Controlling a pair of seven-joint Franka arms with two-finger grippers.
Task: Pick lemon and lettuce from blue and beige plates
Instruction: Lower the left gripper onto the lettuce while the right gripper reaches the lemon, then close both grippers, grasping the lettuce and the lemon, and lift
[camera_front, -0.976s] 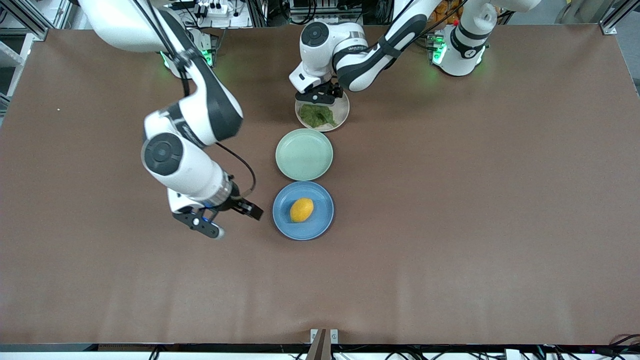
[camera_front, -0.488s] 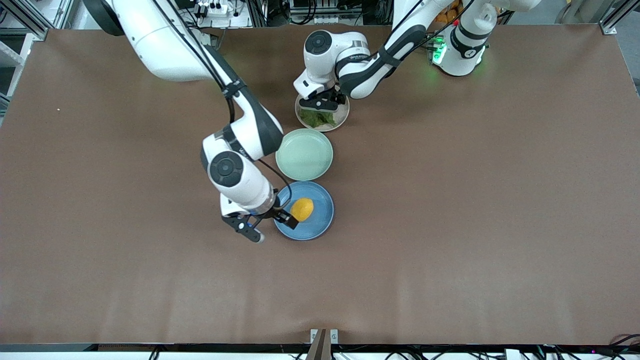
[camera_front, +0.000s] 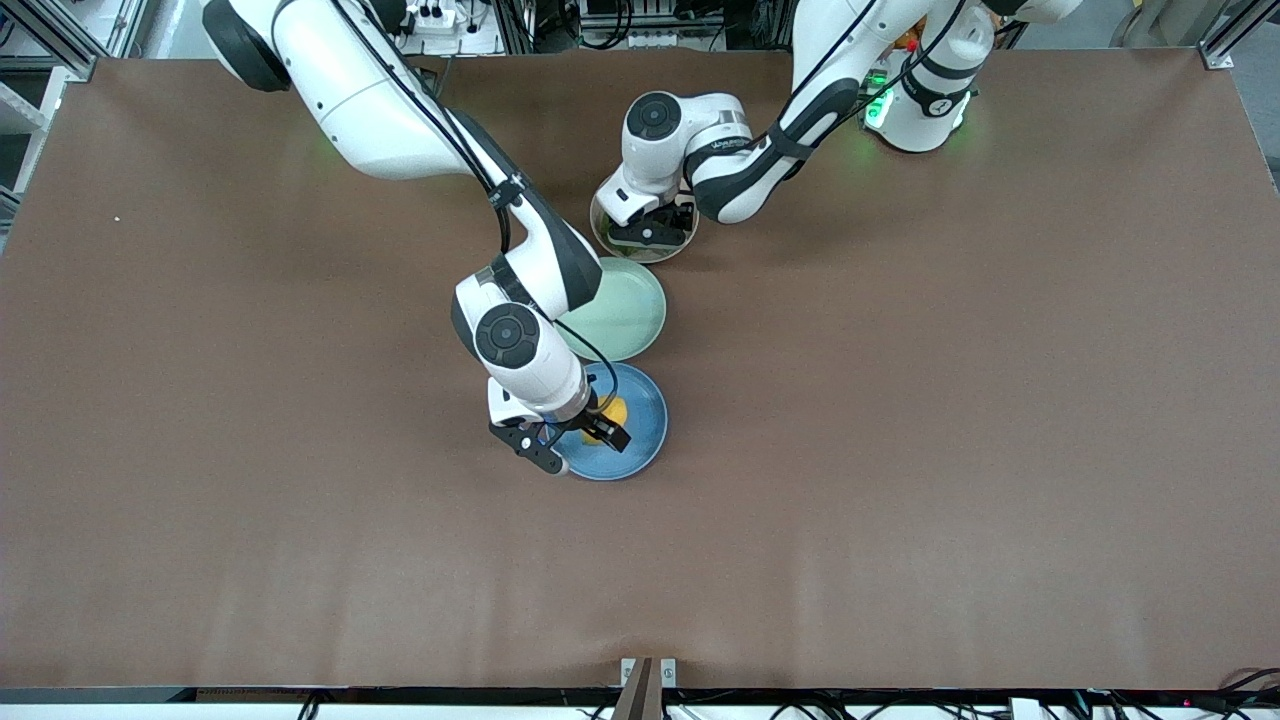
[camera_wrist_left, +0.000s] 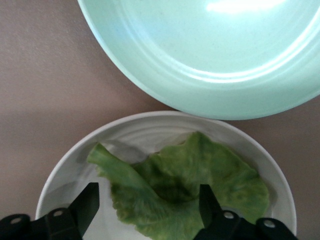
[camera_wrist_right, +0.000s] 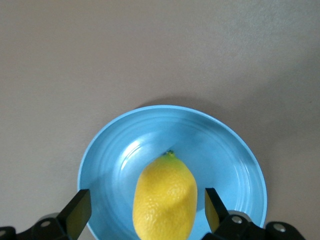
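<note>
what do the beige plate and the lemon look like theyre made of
Beige plate: looks like glazed ceramic or hard plastic, with a smooth glossy rim and faint concentric rings.
Lemon: finely pebbled, slightly waxy yellow skin with a green tip; real fruit or a plastic replica, cannot tell.

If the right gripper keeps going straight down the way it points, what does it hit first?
Most likely the lemon: it lies between the open fingers of the right gripper, on the blue plate. How much gap remains is unclear.

Right gripper (camera_front: 578, 443) now over lemon (camera_front: 611, 411) (fingers spread), left gripper (camera_front: 652, 229) lower over lettuce (camera_wrist_left: 180, 192)
</note>
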